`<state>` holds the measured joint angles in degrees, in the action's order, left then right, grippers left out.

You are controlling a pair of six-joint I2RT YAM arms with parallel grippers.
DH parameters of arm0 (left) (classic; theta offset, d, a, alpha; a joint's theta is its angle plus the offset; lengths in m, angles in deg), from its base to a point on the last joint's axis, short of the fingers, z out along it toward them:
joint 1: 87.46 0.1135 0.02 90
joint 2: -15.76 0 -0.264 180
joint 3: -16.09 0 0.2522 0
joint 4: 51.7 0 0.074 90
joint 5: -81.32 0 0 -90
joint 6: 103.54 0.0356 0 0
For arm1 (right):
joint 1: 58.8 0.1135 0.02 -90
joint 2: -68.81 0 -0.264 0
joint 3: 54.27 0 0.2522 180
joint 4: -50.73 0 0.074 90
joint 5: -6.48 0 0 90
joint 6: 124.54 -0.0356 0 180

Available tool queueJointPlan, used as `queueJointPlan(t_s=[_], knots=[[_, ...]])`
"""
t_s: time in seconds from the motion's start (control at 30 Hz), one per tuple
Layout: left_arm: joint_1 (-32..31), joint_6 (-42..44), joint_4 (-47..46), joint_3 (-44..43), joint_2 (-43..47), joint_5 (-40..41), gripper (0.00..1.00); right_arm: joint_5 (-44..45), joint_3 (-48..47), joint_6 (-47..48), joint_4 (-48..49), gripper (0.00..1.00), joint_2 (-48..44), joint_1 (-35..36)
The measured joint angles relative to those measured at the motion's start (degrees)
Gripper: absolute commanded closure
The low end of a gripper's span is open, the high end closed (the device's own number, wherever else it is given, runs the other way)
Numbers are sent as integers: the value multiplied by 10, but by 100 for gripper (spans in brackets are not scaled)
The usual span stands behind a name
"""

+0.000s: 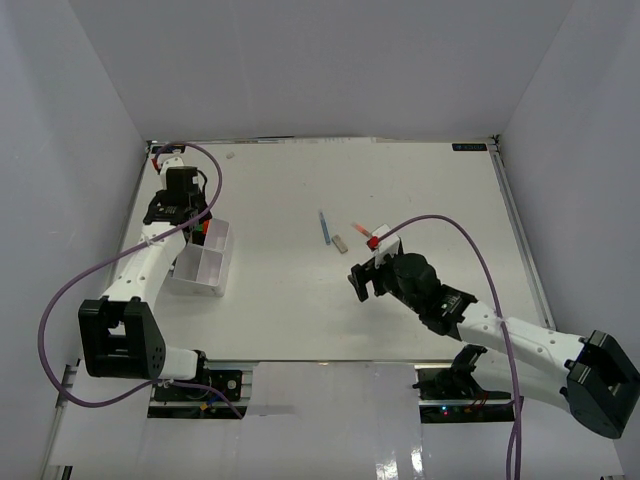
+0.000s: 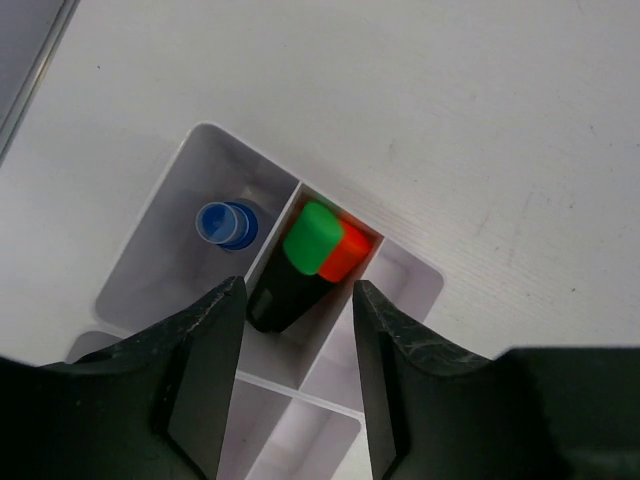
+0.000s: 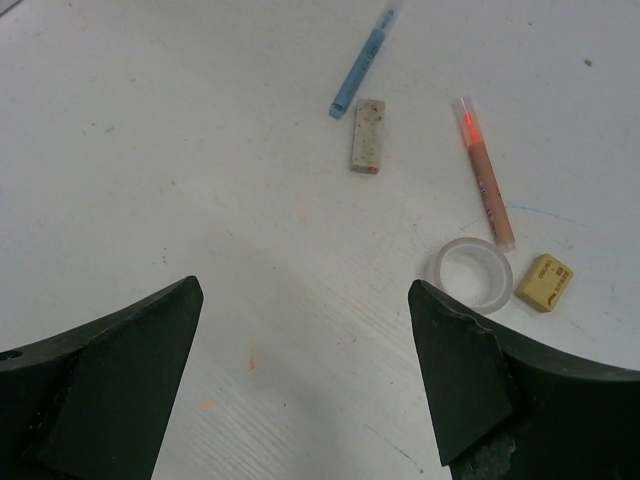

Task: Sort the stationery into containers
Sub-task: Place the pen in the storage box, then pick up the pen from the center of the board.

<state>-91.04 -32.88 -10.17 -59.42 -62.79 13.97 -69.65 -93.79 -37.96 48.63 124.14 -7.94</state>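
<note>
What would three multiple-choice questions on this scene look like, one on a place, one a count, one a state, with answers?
1. Where is the blue-capped bottle?
A) loose on the table
B) in a tray compartment next to the highlighters' compartment
C) between the right arm's jaws

2. How many loose items lie on the table in the right wrist view?
A) two
B) five
C) eight

3. How do the right arm's jaws stand?
A) wide apart, empty
B) closed on a pen
C) closed on the bottle

Answers:
1 B: the bottle stands one divider away from the green and orange caps.
2 B: blue pen, grey block, pink pen, tape roll, tan block.
3 A: only bare table shows between them.
</note>
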Motion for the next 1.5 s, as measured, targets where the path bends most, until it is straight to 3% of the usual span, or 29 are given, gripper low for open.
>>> queueJointPlan(t_s=[0.23, 0.43, 1.0, 1.37, 1.43, 1.5], knots=[[0, 0, 9, 0, 11, -20, 26, 11, -53, -1, -26, 8, 72, -18], [0, -6, 45, -9, 49, -79, 4, 15, -142, -5, -48, 0, 165, -37], [0, -17, 119, 4, 208, -293, 2, 12, -444, -29, -130, 37, 531, -49], [0, -24, 138, 14, 218, -367, 2, 24, -505, -59, -139, 59, 613, -67], [0, -26, 138, 14, 219, -376, 2, 25, -506, -61, -135, 70, 617, -69], [0, -30, 138, 14, 219, -386, 2, 26, -506, -60, -132, 91, 620, -71]])
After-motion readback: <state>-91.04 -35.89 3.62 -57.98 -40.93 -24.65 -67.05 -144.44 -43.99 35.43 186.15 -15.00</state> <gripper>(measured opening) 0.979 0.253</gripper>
